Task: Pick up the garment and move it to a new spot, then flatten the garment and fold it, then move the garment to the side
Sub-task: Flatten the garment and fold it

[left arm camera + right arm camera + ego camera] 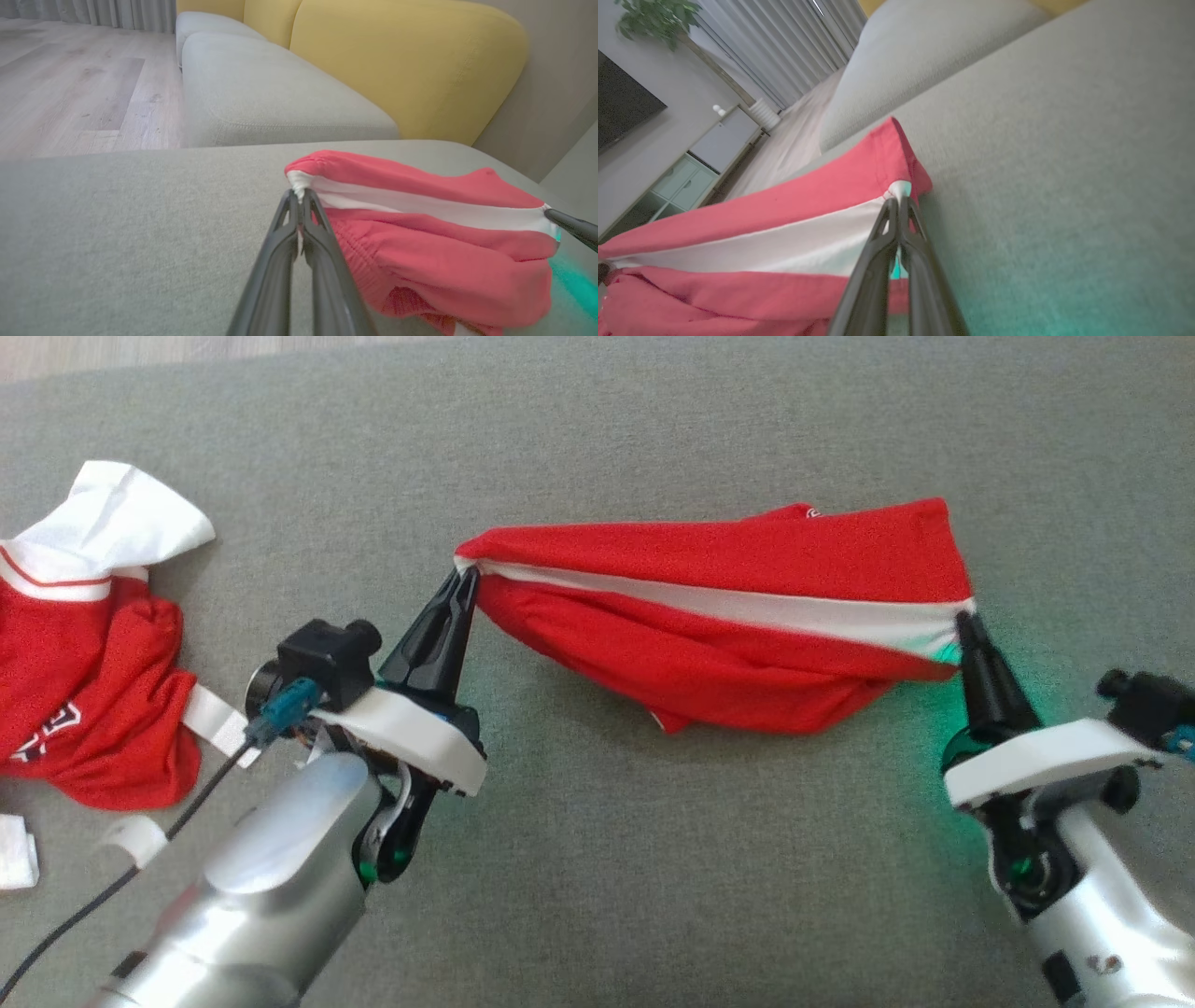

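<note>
Holding the red garment (728,653) stretched between both arms, low over the grey upholstered seat (597,896), near its middle. Hard to tell whether the sagging lower folds touch the upholstery or hang just clear of it.

Clenched with the left gripper (464,581) on the left end of the white band (747,609). Clenched with the right gripper (962,621) on the right end. In both wrist views, pinching only a small bite of cloth at the very tip of the band.

Judged as the stage of carrying and spreading out, with folding and setting aside not yet done.

Risks from here:
- Could lose a corner, gripped as it is at the extreme edge, and let the cloth slip out under a sharp pull apart.
- Could overstretch the band yet leave the red layers below bunched rather than flat.
- If lowered without spreading first, likely to land creased, with the hanging pouch tucked underneath.
- If carried far to the left, might drag across the crumpled red-and-white jersey (84,691) lying well apart at the seat's left side, and spoil the fold by tangling the two.

As for containers: nothing of that kind to report, just cloth over upholstery, with yellow back cushions (397,60) on the sofa beyond.
</note>
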Available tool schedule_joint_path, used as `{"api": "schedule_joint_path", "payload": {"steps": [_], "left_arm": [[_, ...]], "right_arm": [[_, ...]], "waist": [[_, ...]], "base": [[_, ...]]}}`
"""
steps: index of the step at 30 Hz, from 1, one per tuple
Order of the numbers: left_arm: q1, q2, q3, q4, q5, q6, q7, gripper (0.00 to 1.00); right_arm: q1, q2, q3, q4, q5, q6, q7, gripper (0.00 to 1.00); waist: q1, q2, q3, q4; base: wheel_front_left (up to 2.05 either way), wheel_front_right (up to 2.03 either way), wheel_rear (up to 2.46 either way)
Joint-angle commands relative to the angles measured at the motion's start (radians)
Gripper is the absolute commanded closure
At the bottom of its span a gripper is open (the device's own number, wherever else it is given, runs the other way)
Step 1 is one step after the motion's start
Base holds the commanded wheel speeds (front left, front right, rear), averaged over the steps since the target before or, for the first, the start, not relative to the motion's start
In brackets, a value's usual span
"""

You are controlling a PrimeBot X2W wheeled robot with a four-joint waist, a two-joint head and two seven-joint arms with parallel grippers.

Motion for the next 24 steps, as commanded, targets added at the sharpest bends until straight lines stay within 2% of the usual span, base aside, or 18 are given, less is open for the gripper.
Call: {"api": "schedule_joint_path", "payload": {"steps": [1, 7, 12, 16, 20, 24], "left_arm": [[-0.058, 0.031, 0.055, -0.038, 0.012, -0.007, -0.012, 1.00], [-0.162, 0.053, 0.085, -0.135, 0.038, -0.048, -0.001, 1.00], [-0.358, 0.074, 0.109, -0.179, 0.065, -0.077, 0.067, 1.00], [-0.534, 0.059, 0.131, -0.126, 0.093, -0.100, 0.087, 1.00], [-0.694, 0.015, 0.152, -0.026, 0.119, -0.116, 0.060, 1.00], [-0.783, -0.008, 0.168, 0.032, 0.164, -0.115, 0.016, 1.00]], "right_arm": [[-0.023, -0.026, -0.004, -0.047, 0.001, 0.008, -0.015, 1.00], [-0.104, -0.083, -0.120, -0.210, -0.037, 0.008, -0.020, 1.00], [-0.305, -0.157, -0.150, -0.284, -0.085, 0.008, 0.019, 1.00], [-0.519, -0.182, -0.158, -0.245, -0.115, 0.008, 0.069, 1.00], [-0.716, -0.187, -0.168, -0.184, -0.138, 0.008, 0.059, 1.00], [-0.816, -0.194, -0.170, -0.154, -0.155, 0.008, 0.033, 1.00]], "waist": [[0.0000, 0.0000, -0.005, -0.003], [0.0000, 0.0000, -0.005, -0.029], [0.0000, 0.0000, 0.040, -0.054], [0.0000, 0.0000, 0.094, -0.068], [0.0000, 0.0000, 0.142, -0.072], [0.0000, 0.0000, 0.161, -0.076]], "base": [[0.00, 0.00, 0.00], [0.00, 0.00, 0.00], [0.00, 0.00, 0.00], [0.00, 0.00, 0.00], [0.00, 0.00, 0.00], [0.00, 0.00, 0.00]]}}
